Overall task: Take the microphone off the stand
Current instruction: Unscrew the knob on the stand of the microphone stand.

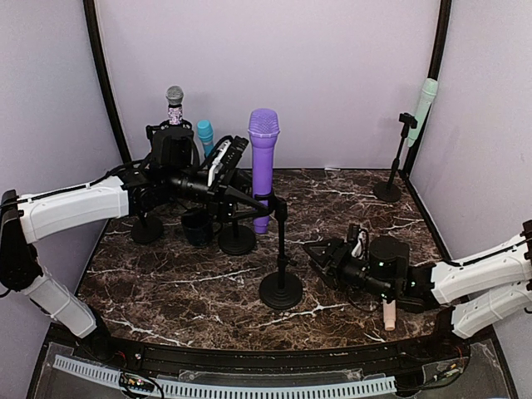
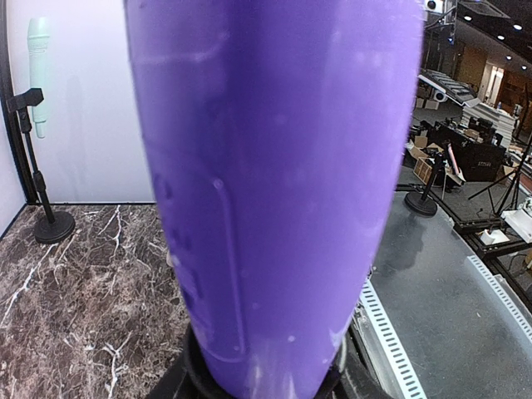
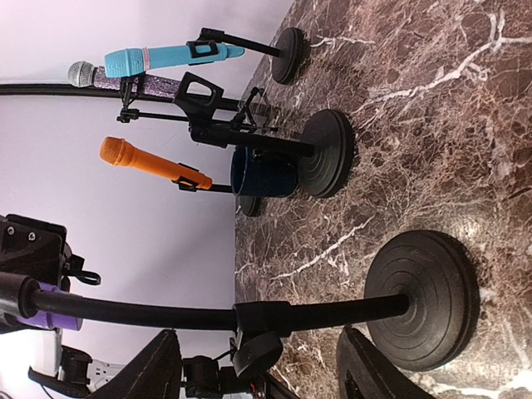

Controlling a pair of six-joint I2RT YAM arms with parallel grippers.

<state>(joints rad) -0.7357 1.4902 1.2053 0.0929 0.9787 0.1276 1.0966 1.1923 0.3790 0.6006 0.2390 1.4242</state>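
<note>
**Task item.** The purple microphone [image 1: 263,158] stands upright in the clip of the centre stand [image 1: 281,291]. It has not been lifted out, so the removal itself is not yet done.

**Grippers.** Your left gripper [image 1: 249,199] is on the microphone's lower body, just above the clip. The purple barrel fills the left wrist view. I judge the jaws closed on it, the fingers themselves showing at either side of the barrel. Your right gripper [image 3: 262,370] lies low beside the stand, jaws apart and empty, with the pole just ahead of them and the round base beyond.

**Outstanding, in my judgement.** Steady the stand, then draw the microphone up and clear of the clip.

**Surroundings.**
- Further stands at the rear left carry a silver-headed microphone [image 1: 174,96], a teal microphone [image 1: 204,131] and an orange microphone [image 3: 150,162], the last seen from the right wrist.
- A dark blue cup [image 3: 264,173] sits among their bases.
- A mint-green microphone [image 1: 426,98] is on a stand in the far right corner.

**Surface and room.** The tabletop [image 1: 166,283] is dark brown and marble-patterned with white veins. It is enclosed by plain pale lilac walls [image 1: 332,75].
</note>
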